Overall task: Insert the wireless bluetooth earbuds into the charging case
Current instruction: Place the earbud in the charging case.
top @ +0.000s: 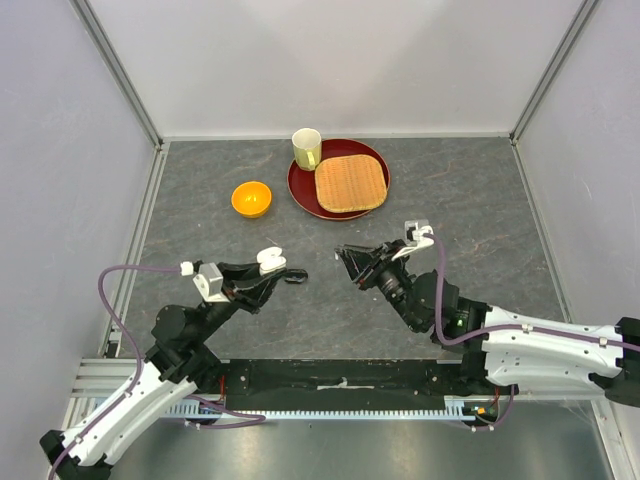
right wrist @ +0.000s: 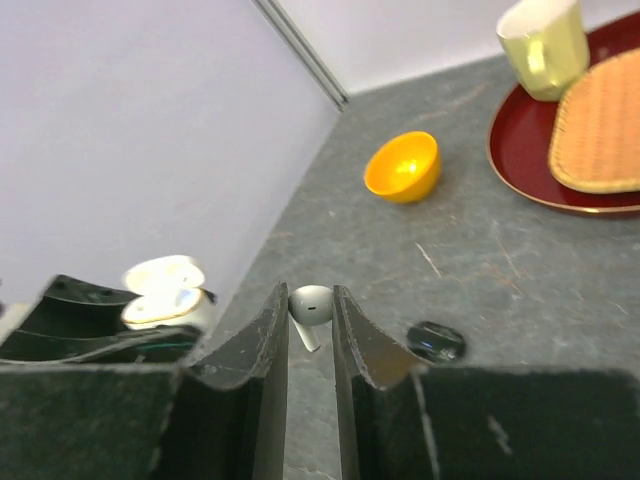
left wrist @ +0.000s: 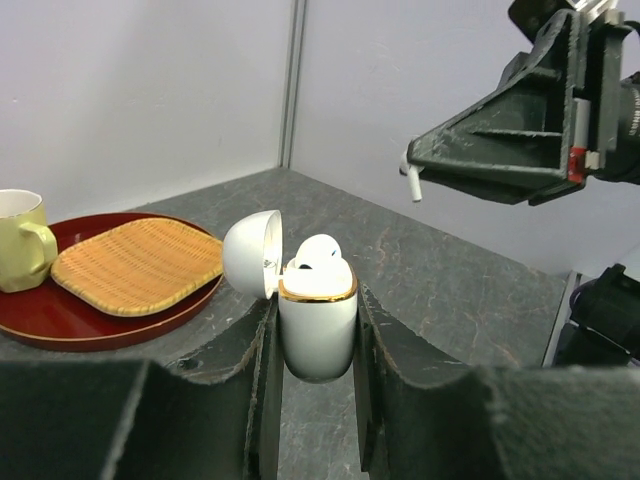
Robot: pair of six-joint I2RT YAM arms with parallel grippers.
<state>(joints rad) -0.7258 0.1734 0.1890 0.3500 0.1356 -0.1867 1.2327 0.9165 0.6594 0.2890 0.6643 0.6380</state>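
Note:
My left gripper is shut on the white charging case, which has a gold rim, and holds it upright above the table. Its lid is open to the left. One white earbud sits in the case. My right gripper is shut on a second white earbud, stem pointing down. It holds the bud in the air just right of the case; in the left wrist view only the stem shows. A black rounded object lies on the table below, between the grippers.
An orange bowl stands at the back left. A red plate behind the grippers carries a woven mat and a pale yellow cup. Walls with metal rails close in the grey table on three sides.

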